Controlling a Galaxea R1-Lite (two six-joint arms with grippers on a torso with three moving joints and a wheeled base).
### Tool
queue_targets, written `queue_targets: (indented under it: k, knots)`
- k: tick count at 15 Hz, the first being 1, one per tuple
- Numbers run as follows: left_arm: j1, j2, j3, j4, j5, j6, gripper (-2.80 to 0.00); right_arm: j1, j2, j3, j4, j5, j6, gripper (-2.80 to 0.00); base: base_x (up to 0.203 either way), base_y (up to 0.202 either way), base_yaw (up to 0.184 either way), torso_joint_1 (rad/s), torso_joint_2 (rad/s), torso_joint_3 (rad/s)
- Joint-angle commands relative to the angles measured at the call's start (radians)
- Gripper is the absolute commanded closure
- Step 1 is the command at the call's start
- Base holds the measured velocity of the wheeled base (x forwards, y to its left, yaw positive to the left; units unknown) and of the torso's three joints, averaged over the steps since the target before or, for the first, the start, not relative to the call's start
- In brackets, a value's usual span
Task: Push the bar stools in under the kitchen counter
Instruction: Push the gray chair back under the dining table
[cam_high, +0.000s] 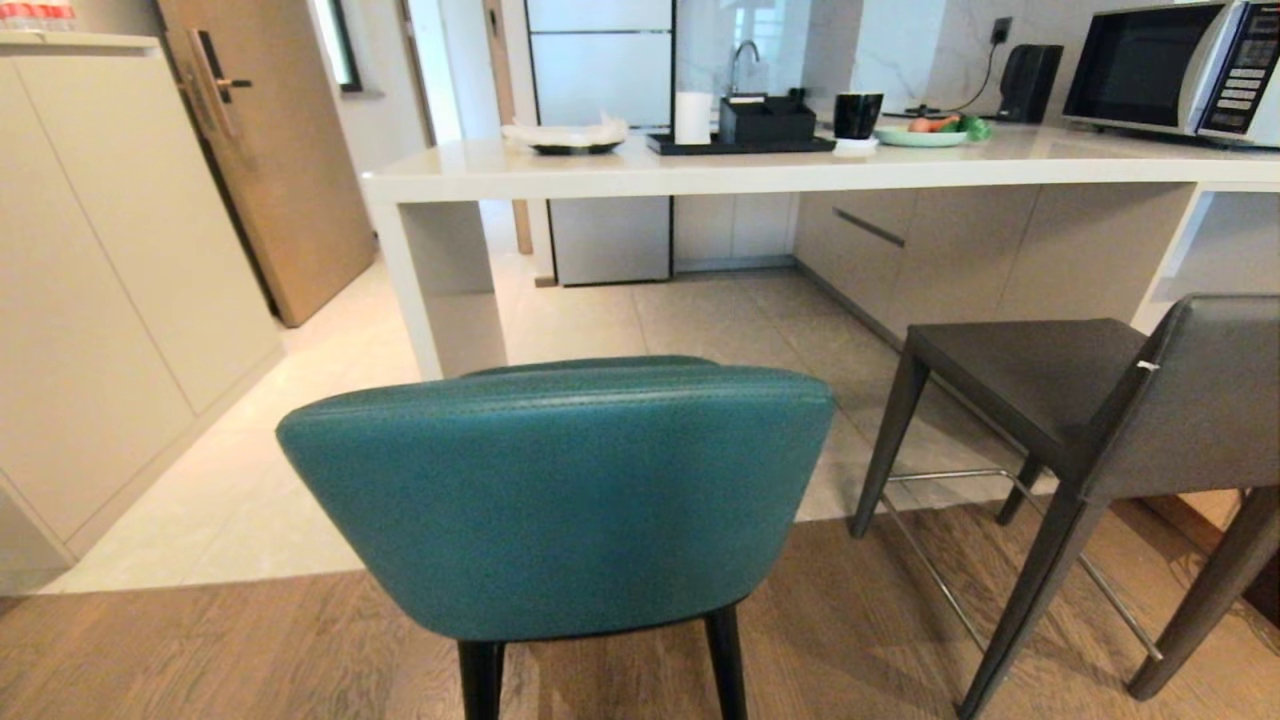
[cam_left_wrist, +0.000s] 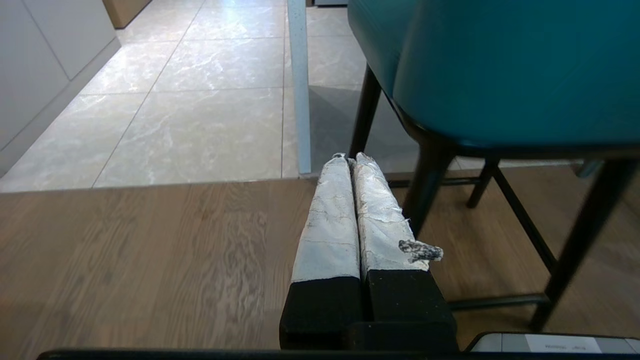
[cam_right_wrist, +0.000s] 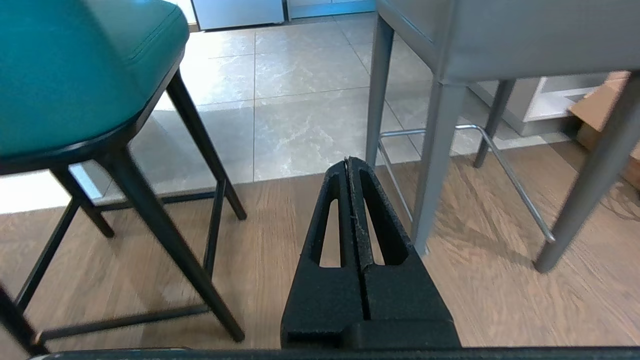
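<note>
**Stools standing clear of the desk**

Dishes are sitting along the far part of the desk (cam_high: 700, 170): a dark plate (cam_high: 575, 147) is holding crumpled white paper, a black tray (cam_high: 740, 145) is carrying a black box and a white roll, and a pale green plate (cam_high: 920, 136) is holding orange and green food beside a black cup (cam_high: 858, 114). A microwave (cam_high: 1170, 65) is occupying the desk's right end.

The teal stool (cam_high: 560, 490) is standing near the desk's left end panel, its back on the wood flooring (cam_high: 200, 650). The grey stool (cam_high: 1090, 400) is standing to its right, angled, straddling the line between wood and pale tiles (cam_high: 330, 370). Neither seat is sitting under the slab.

The left tool (cam_left_wrist: 347, 159), taped white, is hanging low just beside the teal stool's black legs, fingers pressed together and gripping nothing. The right tool (cam_right_wrist: 348, 161) is hanging low between the two stools, likewise pinched together and empty.
</note>
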Motion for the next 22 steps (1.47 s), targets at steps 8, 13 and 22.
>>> queue_targets:
  k: [8,13,22]
  knots:
    - [0.0,0.002,0.0,-0.004,0.001,-0.01,0.0,0.0,0.002,0.002,0.0,0.0,0.0,0.0,0.077,0.0,0.001,0.003,0.0,0.0]
    - [0.0,0.002,0.0,-0.004,0.001,-0.012,0.0,0.0,0.002,0.002,0.0,0.0,0.0,0.0,0.0,0.0,0.0,0.0,0.0,0.0]
    - [0.0,0.001,0.0,-0.004,0.001,-0.013,0.0,0.0,0.002,0.002,0.0,0.0,0.0,0.0,0.0,-0.172,0.004,0.002,0.0,0.003]
